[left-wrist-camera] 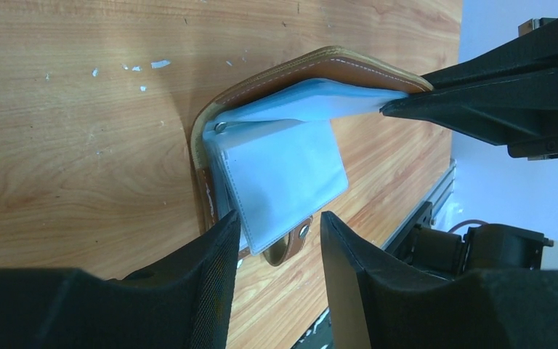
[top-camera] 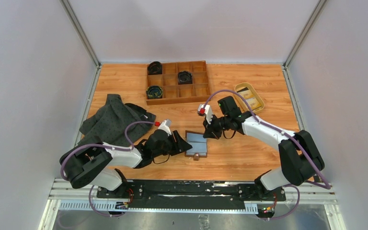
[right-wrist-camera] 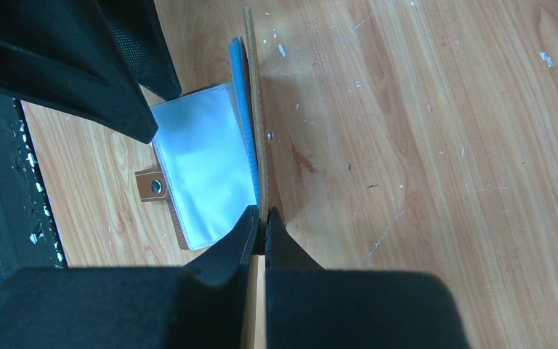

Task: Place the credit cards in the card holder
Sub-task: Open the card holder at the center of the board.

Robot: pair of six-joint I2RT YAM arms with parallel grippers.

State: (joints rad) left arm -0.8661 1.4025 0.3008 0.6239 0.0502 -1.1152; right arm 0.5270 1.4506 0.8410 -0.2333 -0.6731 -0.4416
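The brown leather card holder lies open on the table between the two grippers. Its pale blue sleeves are partly raised, and its snap tab shows below them. My right gripper is shut on the edge of the leather cover and holds it raised on edge; it also shows in the top view. My left gripper is open and empty, low over the table at the sleeves' near edge. The credit cards lie in the tan oval dish; they are too small for detail.
The tan oval dish sits at the back right. A brown wooden compartment tray holding dark round things stands at the back centre. A grey cloth lies crumpled on the left. The black rail runs along the near edge.
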